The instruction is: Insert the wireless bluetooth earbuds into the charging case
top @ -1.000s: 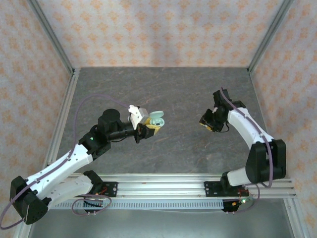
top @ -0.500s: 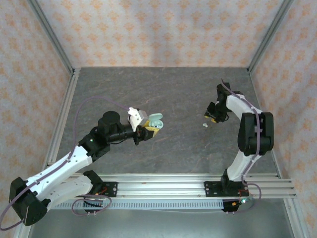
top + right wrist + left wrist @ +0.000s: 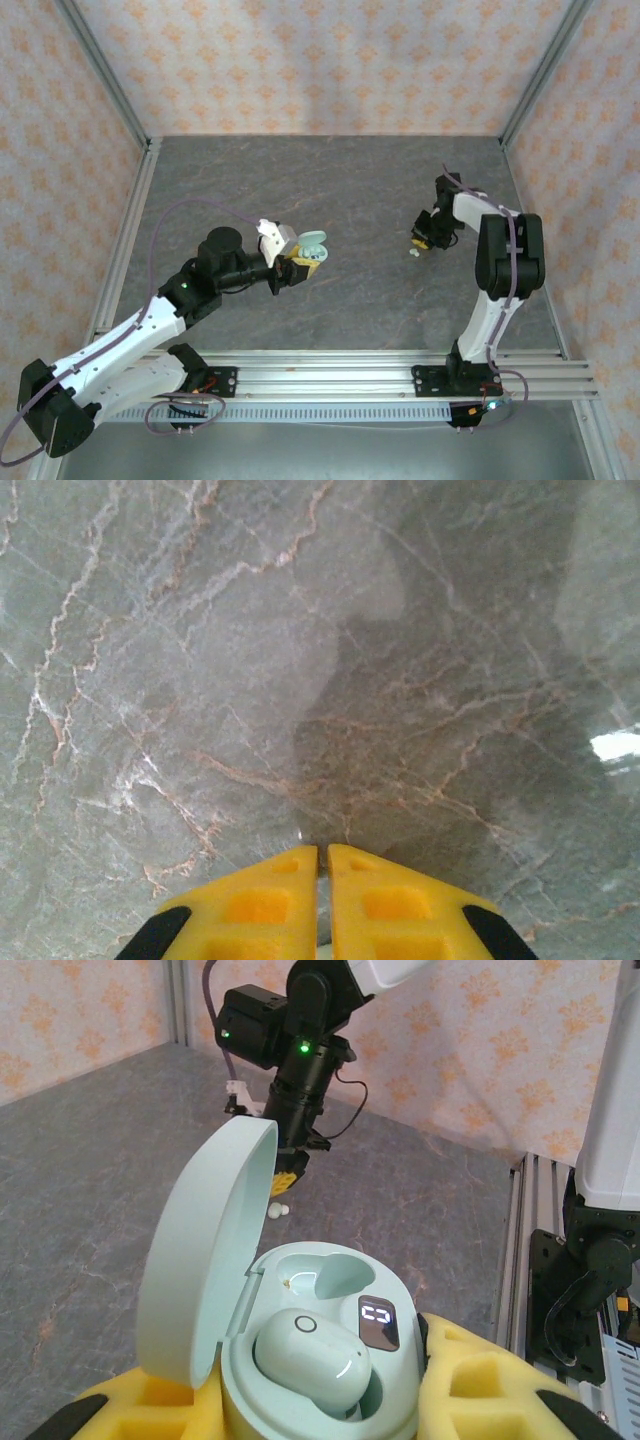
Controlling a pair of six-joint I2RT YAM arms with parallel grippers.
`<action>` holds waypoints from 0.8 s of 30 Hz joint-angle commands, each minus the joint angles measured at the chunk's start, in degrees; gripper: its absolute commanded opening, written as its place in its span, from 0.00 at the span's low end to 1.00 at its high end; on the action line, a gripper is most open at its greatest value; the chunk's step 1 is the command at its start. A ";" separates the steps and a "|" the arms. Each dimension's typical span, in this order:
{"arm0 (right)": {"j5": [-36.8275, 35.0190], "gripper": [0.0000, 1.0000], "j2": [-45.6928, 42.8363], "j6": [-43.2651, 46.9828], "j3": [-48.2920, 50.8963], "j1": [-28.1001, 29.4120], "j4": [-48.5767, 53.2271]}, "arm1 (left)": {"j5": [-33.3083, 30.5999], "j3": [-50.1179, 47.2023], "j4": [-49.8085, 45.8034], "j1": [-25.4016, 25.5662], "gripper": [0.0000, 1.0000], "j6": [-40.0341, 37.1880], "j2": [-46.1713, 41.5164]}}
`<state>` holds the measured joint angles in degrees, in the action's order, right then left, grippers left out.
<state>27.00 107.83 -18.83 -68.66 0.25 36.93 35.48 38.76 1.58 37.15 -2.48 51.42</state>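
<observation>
My left gripper (image 3: 300, 262) is shut on the mint charging case (image 3: 330, 1360), gripping its base between yellow foam pads. The case's lid (image 3: 205, 1260) stands open. One pale-mint earbud (image 3: 312, 1350) sits in the near socket, and the far socket (image 3: 325, 1272) is empty. A second tiny earbud (image 3: 411, 254) lies on the grey table, seen in the left wrist view as an earbud (image 3: 279, 1210) just below my right gripper (image 3: 287, 1175). The right gripper (image 3: 323, 855) points down at the table with its pads almost touching and nothing visible between the tips.
The grey marble table (image 3: 330, 190) is walled by patterned panels with metal posts. An aluminium rail (image 3: 340, 375) with both arm bases runs along the near edge. The right arm (image 3: 505, 260) stands folded upright near the right wall.
The right arm has folded up and lowered its gripper to just above the table. An earbud that was not visible on the table a second ago now lies beside it. The left gripper barely moved.
</observation>
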 commanded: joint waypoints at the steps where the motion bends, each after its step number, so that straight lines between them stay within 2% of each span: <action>1: 0.87 0.12 -2.89 -1.16 5.25 0.37 2.08 | -0.53 0.51 0.34 0.64 0.16 0.19 -1.60; 11: 1.84 0.12 -12.06 -3.54 13.13 0.72 2.16 | -0.73 0.52 -0.53 1.09 0.16 0.50 -3.49; 18: 2.30 0.12 -18.90 -2.54 12.62 1.30 6.78 | -0.99 0.52 -0.57 1.26 0.16 0.48 -4.00; 24: -2.11 0.22 -21.55 2.46 9.01 1.63 10.68 | -1.08 0.48 -0.71 1.48 0.16 0.46 -3.94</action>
<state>28.47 88.12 -19.70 -57.01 1.48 43.59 35.46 38.76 0.67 37.91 -2.46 48.45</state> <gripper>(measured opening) 0.201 0.337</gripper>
